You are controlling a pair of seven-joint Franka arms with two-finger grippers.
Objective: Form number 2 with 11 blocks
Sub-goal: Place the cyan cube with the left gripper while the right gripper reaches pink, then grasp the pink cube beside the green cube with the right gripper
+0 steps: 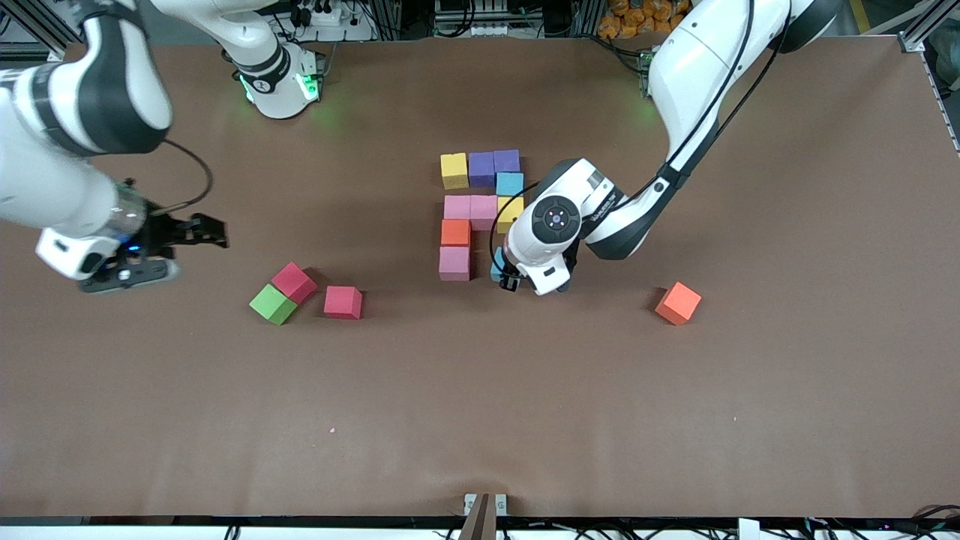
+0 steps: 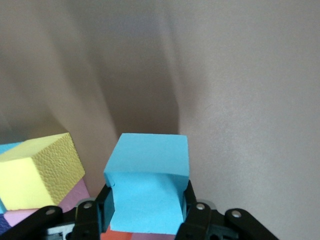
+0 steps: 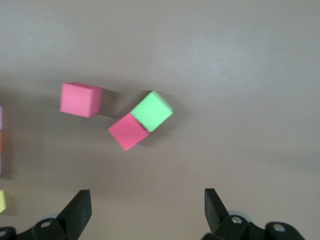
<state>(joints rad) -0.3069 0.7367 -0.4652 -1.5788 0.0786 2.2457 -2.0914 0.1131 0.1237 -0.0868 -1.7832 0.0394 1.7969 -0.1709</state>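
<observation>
Front view: left gripper (image 1: 504, 276) pinches a blue block (image 1: 497, 264) beside the pink block (image 1: 454, 263), so lower it flush; left wrist view confirms the pinch; right wrist view: right gripper (image 3: 145, 209) moves, spread.

A brown table (image 1: 480, 420) carries a cluster of foam cubes near its middle: a yellow cube (image 1: 454, 170), two purple cubes (image 1: 493, 167) and a light blue cube (image 1: 509, 184) farthest from the front camera, then two pink cubes (image 1: 470, 208) and another yellow cube (image 1: 510, 214), an orange cube (image 1: 455, 232) and a pink cube (image 1: 454, 263) nearest. Toward the right arm's end lie a green cube (image 1: 271, 304) touching a red cube (image 1: 293, 282), with another red cube (image 1: 343, 302) near them. A lone orange-red cube (image 1: 678, 303) sits toward the left arm's end.
</observation>
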